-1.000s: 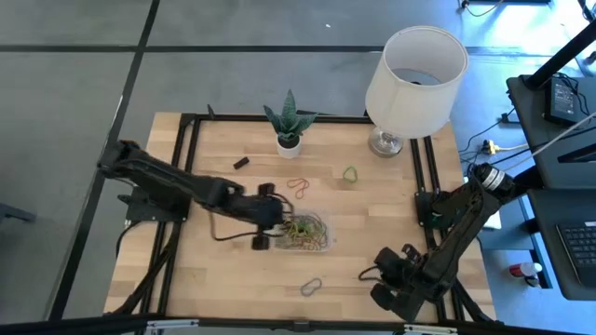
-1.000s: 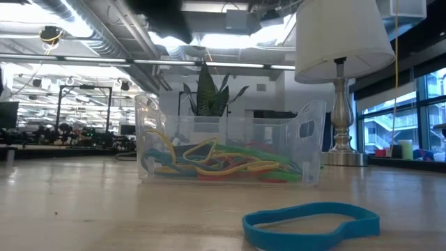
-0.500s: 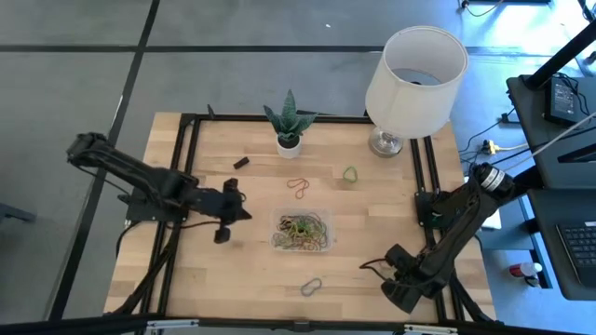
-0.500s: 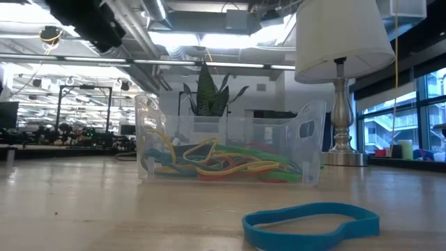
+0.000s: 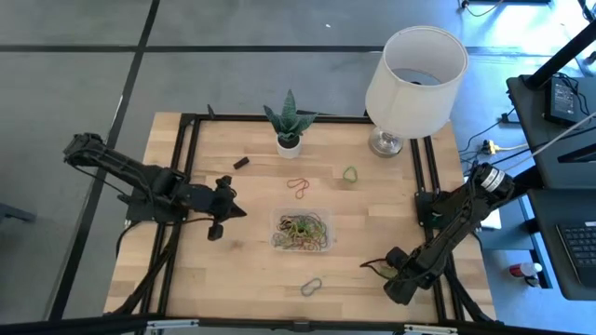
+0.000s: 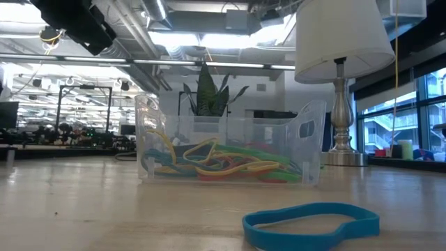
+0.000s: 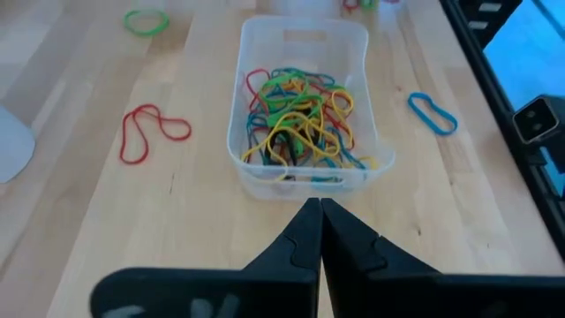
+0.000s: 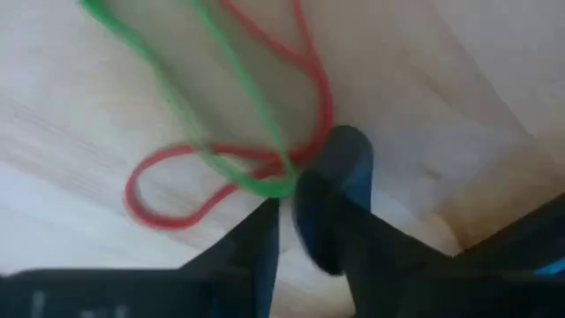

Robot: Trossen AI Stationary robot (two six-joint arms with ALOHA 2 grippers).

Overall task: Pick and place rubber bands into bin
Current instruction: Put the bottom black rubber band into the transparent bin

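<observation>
The clear bin (image 5: 303, 233) stands mid-table on its base, with several coloured rubber bands (image 7: 296, 115) heaped inside. Loose on the wood lie a blue band (image 5: 311, 287), a red band (image 5: 298, 187) and a green band (image 5: 350, 173). My left gripper (image 7: 318, 205) is shut and hovers left of the bin, pointing at it. My right gripper (image 5: 380, 269) is low at the table's near right, slightly open. Its fingertips (image 8: 284, 208) stand at the ends of a green band (image 8: 212, 79) and a red band (image 8: 177, 190) lying crossed on the wood. My right gripper comes down at a slant onto the table. The green band's loop end (image 8: 272, 186) and a bend of the red band (image 8: 311, 146) lie right at its fingertips. Whether the fingers touch either band, I cannot tell. Both bands lie flat on the wood.
A white-shaded lamp (image 5: 414, 70) stands at the far right and a potted plant (image 5: 289, 141) at the far middle. A small black piece (image 5: 241, 162) lies left of the pot. Black frame rails (image 5: 191, 158) run along the table's left and right sides.
My left gripper has drawn back from over the bin toward the table's left edge, staying shut. The bands in the bin and the blue band have kept still.
</observation>
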